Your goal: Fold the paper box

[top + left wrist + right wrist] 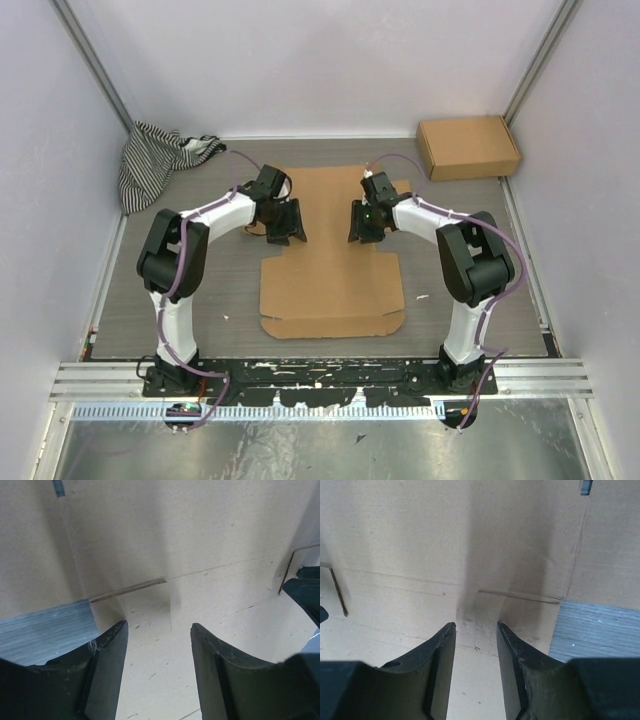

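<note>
Brown cardboard lies in the middle of the table [120, 300] from above: we see the paper box [330, 270] flat and unfolded, with the left gripper [285, 232] and right gripper [365, 225] low over its left and right edges. On our left wrist, the jaws stand apart above the cardboard, gripping nothing. On our right wrist, the gap is narrower, with bare cardboard showing between the fingers.

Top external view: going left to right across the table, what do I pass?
Striped cloth → left gripper → right gripper → closed cardboard box. The flat paper box spans beneath both grippers, so it has no clear place.
</note>
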{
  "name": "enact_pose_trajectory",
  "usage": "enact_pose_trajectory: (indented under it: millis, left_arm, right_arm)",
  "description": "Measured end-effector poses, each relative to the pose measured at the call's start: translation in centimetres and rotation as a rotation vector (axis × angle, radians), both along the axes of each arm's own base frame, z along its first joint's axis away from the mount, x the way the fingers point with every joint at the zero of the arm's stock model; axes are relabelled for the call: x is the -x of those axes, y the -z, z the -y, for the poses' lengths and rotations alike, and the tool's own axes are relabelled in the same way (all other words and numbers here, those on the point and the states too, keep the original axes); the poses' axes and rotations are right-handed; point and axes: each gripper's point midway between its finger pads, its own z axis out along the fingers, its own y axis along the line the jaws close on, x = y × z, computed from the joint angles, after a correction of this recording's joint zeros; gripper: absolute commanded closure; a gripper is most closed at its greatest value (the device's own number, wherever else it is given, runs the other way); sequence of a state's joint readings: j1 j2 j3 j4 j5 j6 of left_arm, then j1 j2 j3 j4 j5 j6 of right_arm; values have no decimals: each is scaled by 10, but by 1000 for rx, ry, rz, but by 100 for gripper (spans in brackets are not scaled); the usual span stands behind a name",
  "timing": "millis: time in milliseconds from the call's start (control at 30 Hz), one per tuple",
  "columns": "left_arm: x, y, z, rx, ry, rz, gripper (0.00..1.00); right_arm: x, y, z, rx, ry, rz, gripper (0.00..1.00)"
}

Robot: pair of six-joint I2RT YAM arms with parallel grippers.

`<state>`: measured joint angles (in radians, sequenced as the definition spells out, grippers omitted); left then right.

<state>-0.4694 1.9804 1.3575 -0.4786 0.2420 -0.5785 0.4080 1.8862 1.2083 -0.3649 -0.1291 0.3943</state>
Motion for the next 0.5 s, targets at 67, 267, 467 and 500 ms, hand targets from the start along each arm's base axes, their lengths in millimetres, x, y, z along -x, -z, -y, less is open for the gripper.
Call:
enact_pose_trajectory:
  millis: [67, 267, 467, 500]
  left_arm:
    - [-3, 0, 3, 8, 4, 1, 39]
    - [-5, -5, 1, -14, 14, 1, 33]
    - [-25, -41, -17, -69, 3, 81, 21]
    - [-32, -53, -20, -66, -4, 108, 15]
  right_arm:
    - [-1, -1, 0, 0, 4, 3, 55]
    - [-2, -3, 1, 16, 11, 10, 51]
    - [-9, -32, 15, 90, 53, 55, 45]
    - [-14, -44, 19, 98, 67, 80, 42]
